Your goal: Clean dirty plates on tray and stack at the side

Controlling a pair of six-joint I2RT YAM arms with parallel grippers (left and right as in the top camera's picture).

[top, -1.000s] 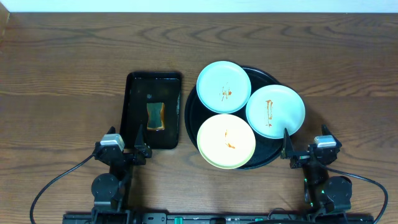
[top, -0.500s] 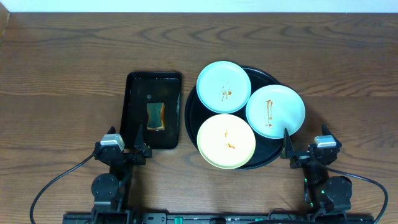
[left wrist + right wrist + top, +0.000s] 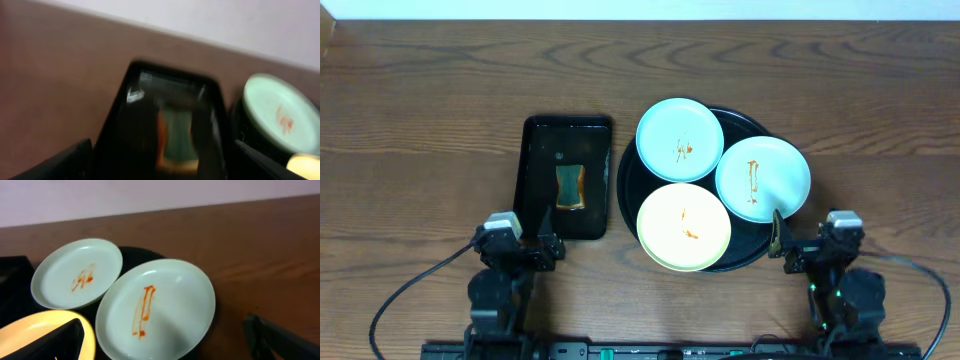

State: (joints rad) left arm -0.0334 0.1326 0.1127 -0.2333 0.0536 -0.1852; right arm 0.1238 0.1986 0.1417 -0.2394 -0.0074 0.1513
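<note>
The right pincer (image 3: 810, 243) stands wide open and empty at the near table edge, just in front of the round black tray (image 3: 628, 185). The left pincer (image 3: 525, 245), also spread wide and empty, faces a smaller oblong tray (image 3: 532, 170) holding one sponge (image 3: 570, 187). Three plates lie on the round tray, each streaked with orange sauce: a far blue plate (image 3: 680, 140), a right blue plate (image 3: 763, 178) and a near yellow plate (image 3: 683, 226).
</note>
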